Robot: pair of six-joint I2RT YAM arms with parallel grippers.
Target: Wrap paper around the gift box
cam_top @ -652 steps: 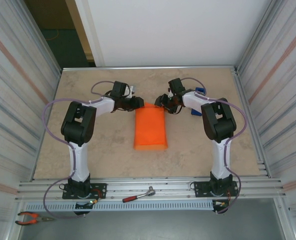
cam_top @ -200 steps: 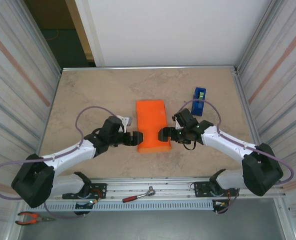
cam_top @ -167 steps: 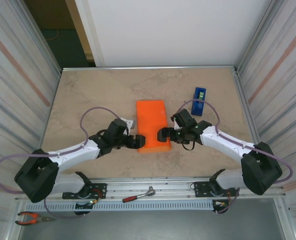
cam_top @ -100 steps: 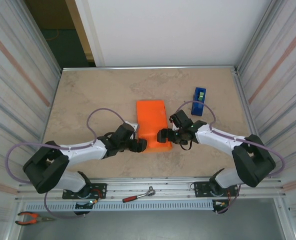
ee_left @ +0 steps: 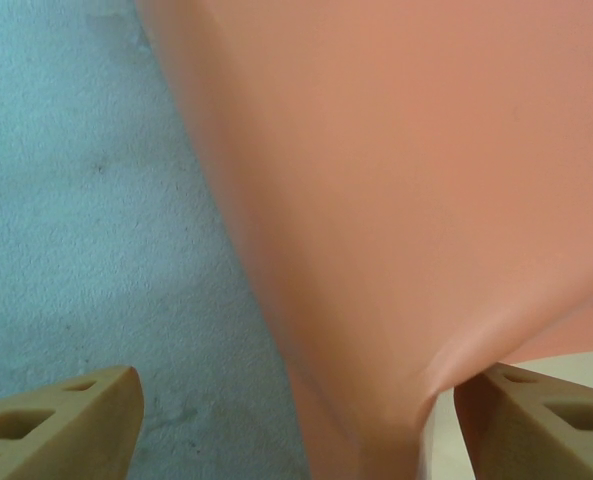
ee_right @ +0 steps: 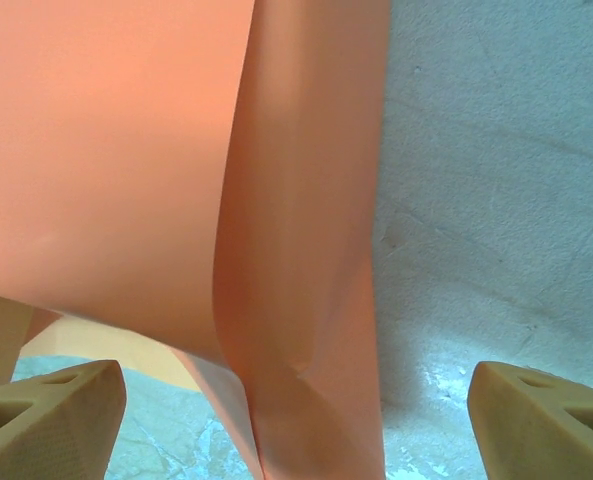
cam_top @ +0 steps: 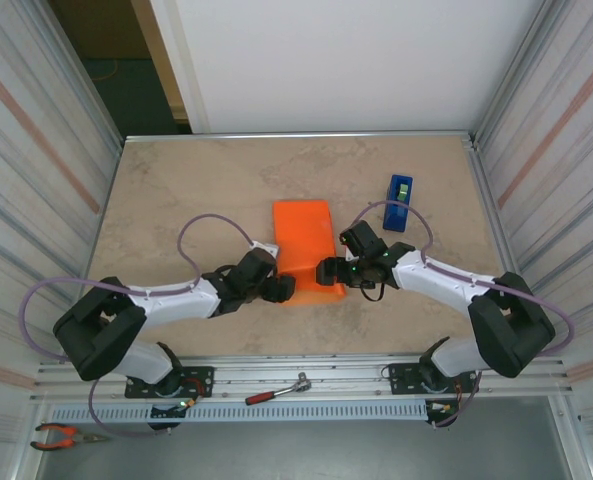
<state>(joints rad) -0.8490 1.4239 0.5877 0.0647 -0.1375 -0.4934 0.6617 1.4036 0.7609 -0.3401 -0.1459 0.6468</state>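
The orange paper [cam_top: 304, 240] lies folded into a long bundle mid-table; the gift box is hidden inside it. My left gripper [cam_top: 284, 289] sits at the bundle's near-left corner. In the left wrist view it [ee_left: 296, 430] is open, its tan fingertips [ee_left: 61, 420] wide apart, with a curled edge of the paper [ee_left: 406, 200] between them, unpinched. My right gripper [cam_top: 325, 270] is at the near-right corner. In the right wrist view it [ee_right: 296, 420] is open too, straddling a loose side fold of the paper [ee_right: 306, 300]. A pale underside shows below the sheet's edge.
A blue tape dispenser [cam_top: 399, 202] stands on the table behind the right arm. A ratchet wrench [cam_top: 276, 390] and red-handled pliers [cam_top: 61, 435] lie on the rail in front of the arm bases. Striped curtains close in both sides.
Both grippers have come from the bundle's far end to its near end. Over the last second the left one slid right up to the near-left corner; the right one barely shifted.
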